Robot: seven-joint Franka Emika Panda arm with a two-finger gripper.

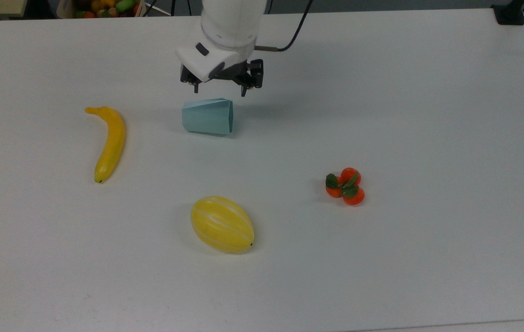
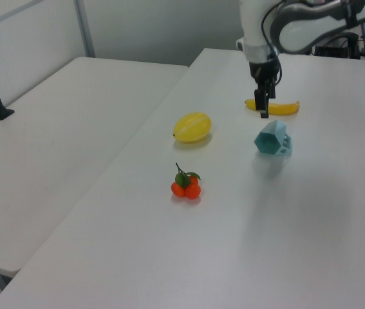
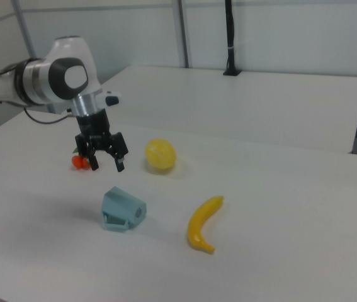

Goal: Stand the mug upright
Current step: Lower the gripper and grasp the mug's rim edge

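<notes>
**Arm hanging over a tipped-over mug**

The white arm reaches in from the far edge of the top view and bends down so the gripper (image 1: pixel 218 88) points at the table (image 1: pixel 427 115). It hangs just past the mug (image 1: pixel 207 116) in the top view, above it and not touching. In the right view the gripper (image 3: pixel 105 165) floats well clear of the mug (image 3: pixel 123 210), with both black fingers spread apart and nothing between them.

Counting from the top view's near edge to the far edge: one melon (image 1: pixel 221 224), one cluster of three little oranges (image 1: pixel 345 186) with green leaves, one banana (image 1: pixel 108 142), one mug, one gripper.

The mug lies on its side near the middle of the table, between the banana and the oranges, its open rim facing the top view's right. In the left view the mug (image 2: pixel 272 138) shows a hexagonal mouth and a small handle nub on the side.

Shapes and surfaces: the mug is pale teal with flat angular facets, narrower at the base. The melon is a smooth yellow oval with pale stripes. The banana is curved, yellow and glossy. The oranges are round and shiny. The table is plain matte white.
</notes>
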